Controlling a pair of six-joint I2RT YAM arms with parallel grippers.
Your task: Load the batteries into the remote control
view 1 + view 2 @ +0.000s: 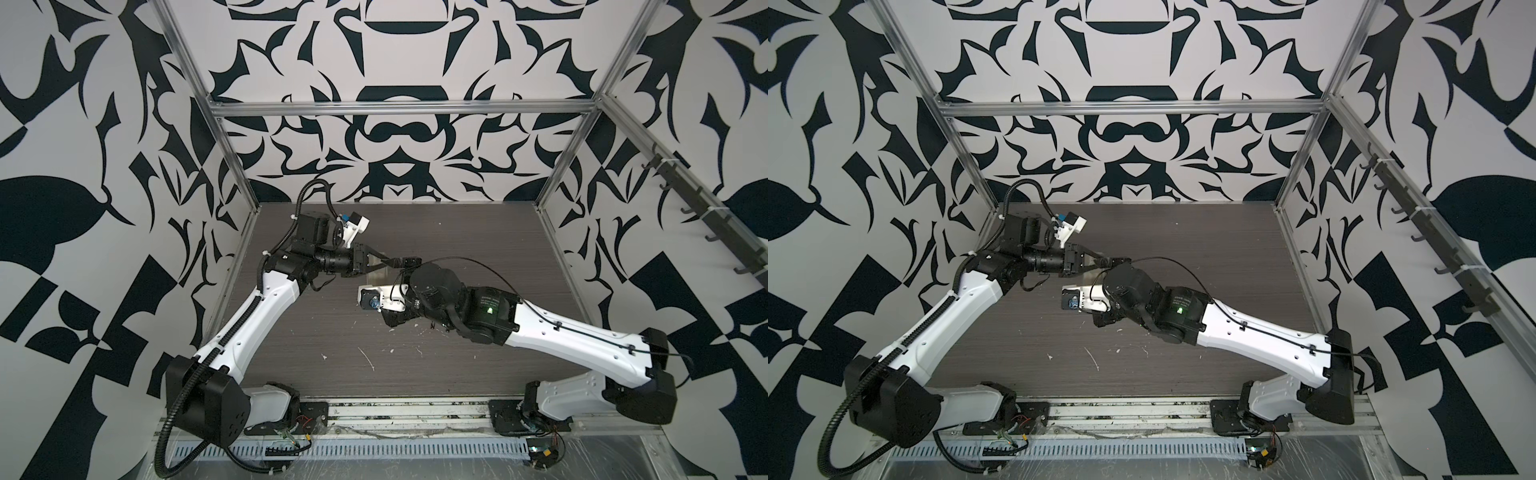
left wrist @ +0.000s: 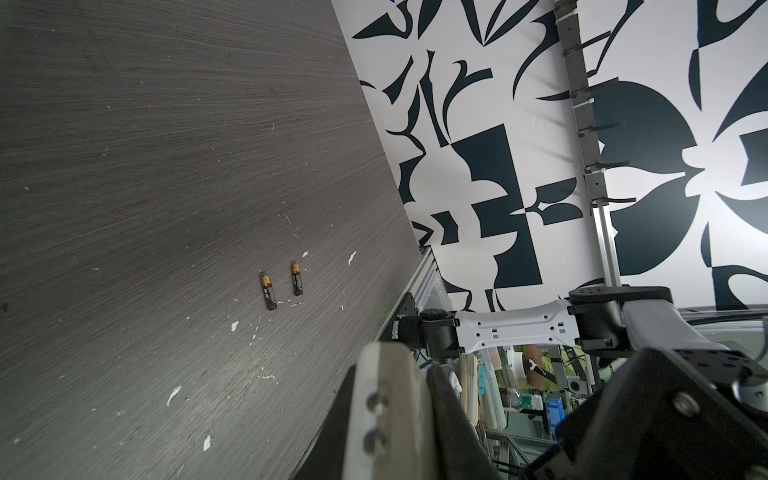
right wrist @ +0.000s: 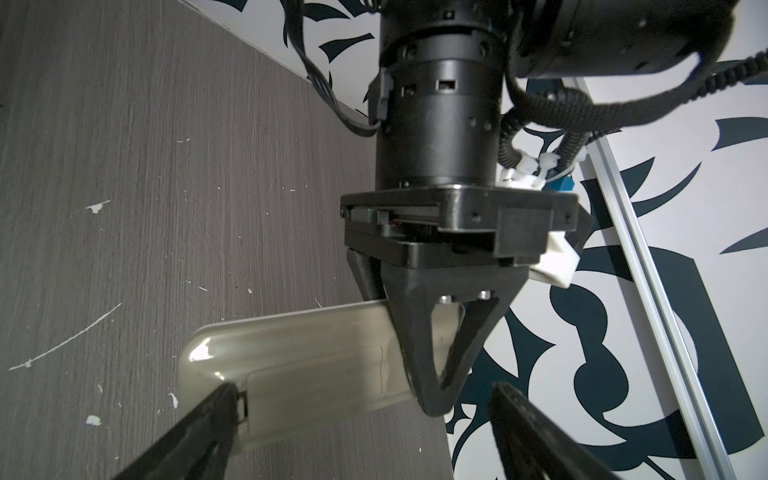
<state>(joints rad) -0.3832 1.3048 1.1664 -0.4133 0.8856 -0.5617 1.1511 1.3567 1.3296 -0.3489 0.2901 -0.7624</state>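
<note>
Because the battery cover [image 3: 316, 382] appears closed on the pale back of the remote control [image 3: 291, 349], the coming move turns, by this reading, on how the right hand [image 3: 361, 392] stands to that cover. The left hand [image 3: 428, 386] is clamped on one end of the remote control and holds it clear of the desk [image 2: 124, 166], over the far half, a little left of centre. The long axis of the remote control runs crosswise to the left hand's fingers and along the gap of the right hand, which is spread wide and grips nothing. One right fingertip [image 3: 226, 395] sits at the small notch at the free end of the cover, touching or just short of it; the opposite finger stands beyond the clamped end. In both top views the hands hide most of the remote control, so its heading over the desk cannot be fixed. The batteries [image 2: 268, 292] lie on the desk side by side, nearly parallel, gold ends the same way, well apart from both hands toward the near right; the right arm is judged nearer.
</note>
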